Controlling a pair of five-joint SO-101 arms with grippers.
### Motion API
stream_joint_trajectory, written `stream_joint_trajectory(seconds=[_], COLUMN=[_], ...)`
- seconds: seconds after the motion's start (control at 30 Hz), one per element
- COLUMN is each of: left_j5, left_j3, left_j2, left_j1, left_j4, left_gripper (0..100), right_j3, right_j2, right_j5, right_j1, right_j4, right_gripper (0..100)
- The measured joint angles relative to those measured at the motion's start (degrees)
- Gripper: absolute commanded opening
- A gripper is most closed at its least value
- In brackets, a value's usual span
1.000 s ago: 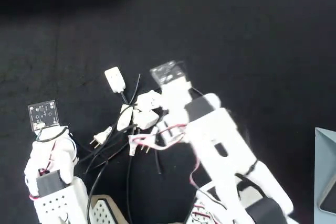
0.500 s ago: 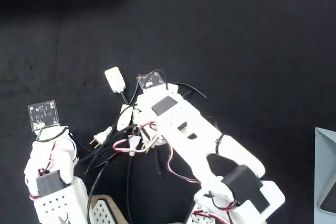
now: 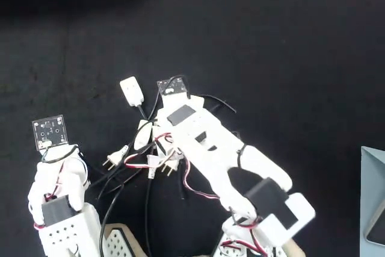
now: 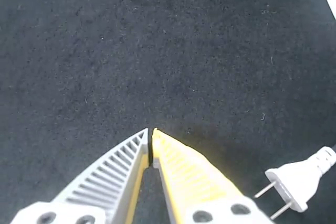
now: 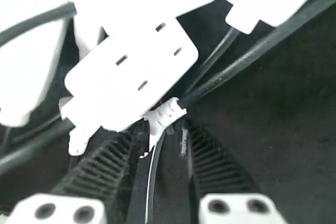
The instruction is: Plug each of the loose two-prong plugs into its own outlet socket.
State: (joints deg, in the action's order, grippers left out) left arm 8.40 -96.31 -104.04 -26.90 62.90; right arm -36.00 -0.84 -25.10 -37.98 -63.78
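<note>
Right pincer [image 5: 160,134] shifted left, part open | left pincer [image 4: 150,136] closed | plug [image 3: 118,157] prongs point down-left

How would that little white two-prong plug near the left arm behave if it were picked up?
The plug looks like small moulded plastic, so probably light and stiff. Its flat body likely won't roll. It trails into a tangle of cords, so it would probably drag.
</note>
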Motion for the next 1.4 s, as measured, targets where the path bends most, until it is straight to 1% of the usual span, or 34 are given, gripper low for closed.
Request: stream_joint_trajectory(seconds=[0.17, 0.37, 0.53, 0.6, 0.73, 0.97, 1.07, 1.17, 1.4], left_j5=[0.0, 0.0, 0.0, 0.0, 0.0, 0.0, 0.0, 0.0, 0.0], left_j3=[0.0, 0.0, 0.0, 0.0, 0.0, 0.0, 0.0, 0.0, 0.0], left_j2=[0.0, 0.0, 0.0, 0.0, 0.0, 0.0, 0.0, 0.0, 0.0], left_j1=[0.0, 0.0, 0.0, 0.0, 0.0, 0.0, 0.0, 0.0, 0.0], left_j4=[0.0, 0.0, 0.0, 0.0, 0.0, 0.0, 0.0, 0.0, 0.0], left_gripper=[3, 3, 3, 3, 3, 3, 3, 3, 3], right_j3=[3.0, 6.5, 7.7, 8.5, 9.8, 9.8, 9.7, 9.8, 16.2], right_j2=[3.3, 5.4, 7.5, 8.5, 10.1, 10.3, 10.4, 10.4, 10.6], right_j5=[-2.1, -2.5, -4.7, -5.9, -6.6, -6.6, -6.6, -5.6, 0.7], right_j1=[0.0, -0.1, -1.8, -3.1, -4.8, -4.9, -4.9, -4.8, 1.3], right_j4=[0.5, -2.8, -3.3, -3.9, -4.0, -4.0, -4.4, -7.7, -21.6], right_gripper=[10.3, 10.6, 19.4, 20.4, 16.6, 1.4, 1.3, 1.1, 1.1])
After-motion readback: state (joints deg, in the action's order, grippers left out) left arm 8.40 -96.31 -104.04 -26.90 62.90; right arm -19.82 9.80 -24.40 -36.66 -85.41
